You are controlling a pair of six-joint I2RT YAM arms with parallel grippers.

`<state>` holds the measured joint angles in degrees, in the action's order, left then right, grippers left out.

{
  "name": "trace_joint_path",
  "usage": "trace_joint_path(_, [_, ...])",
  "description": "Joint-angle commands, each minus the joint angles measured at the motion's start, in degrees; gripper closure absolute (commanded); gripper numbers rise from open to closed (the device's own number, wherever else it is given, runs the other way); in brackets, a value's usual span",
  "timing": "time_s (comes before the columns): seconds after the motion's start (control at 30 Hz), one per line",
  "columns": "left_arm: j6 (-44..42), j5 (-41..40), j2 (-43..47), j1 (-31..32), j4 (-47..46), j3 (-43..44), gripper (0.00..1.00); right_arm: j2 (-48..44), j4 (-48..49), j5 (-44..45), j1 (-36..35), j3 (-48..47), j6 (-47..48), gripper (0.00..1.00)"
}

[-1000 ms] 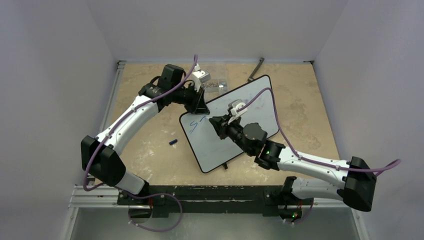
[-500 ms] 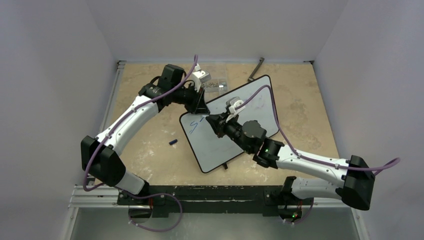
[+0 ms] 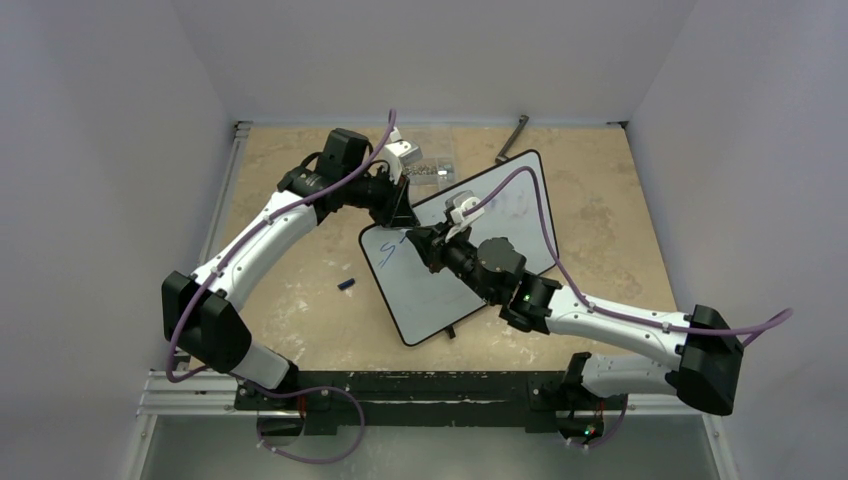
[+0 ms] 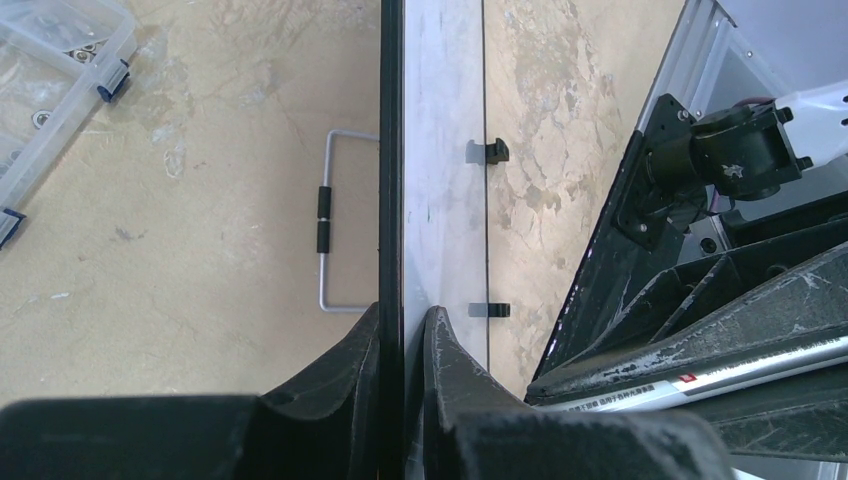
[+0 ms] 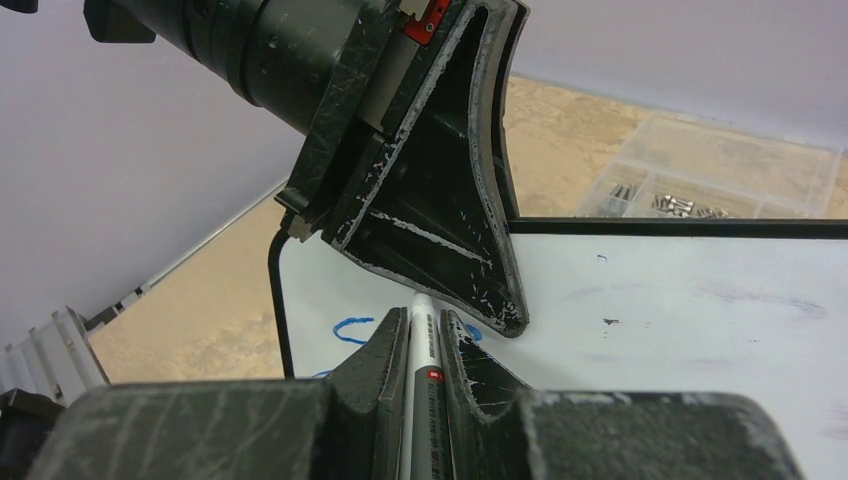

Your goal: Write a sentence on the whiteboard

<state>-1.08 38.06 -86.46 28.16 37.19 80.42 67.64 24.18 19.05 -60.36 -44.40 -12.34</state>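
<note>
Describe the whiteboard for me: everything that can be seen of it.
The whiteboard is a glossy white rectangle with a thin black frame and rounded corners, set diagonally on the tan table. It does not lie flat but is tilted up. Two small black clips sit on one long edge. A few blue marker strokes sit near its left corner, and a faint purple smudge marks the far end. The left gripper clamps its edge, and the right gripper aims a marker at its face.
</note>
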Motion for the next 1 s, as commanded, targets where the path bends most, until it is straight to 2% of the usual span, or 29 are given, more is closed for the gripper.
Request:
trace_joint_path(0.0, [-8.9, -7.9, -1.0, 1.8, 1.2, -1.0, 1.00, -0.2, 0.4, 3.7, 0.3, -0.3, 0.1, 1.00])
trace_joint_path(0.97, [-8.9, -8.0, -0.9, 1.8, 1.3, -1.0, 1.00, -5.1, -5.3, 4.3, 0.3, 8.1, -4.9, 1.00])
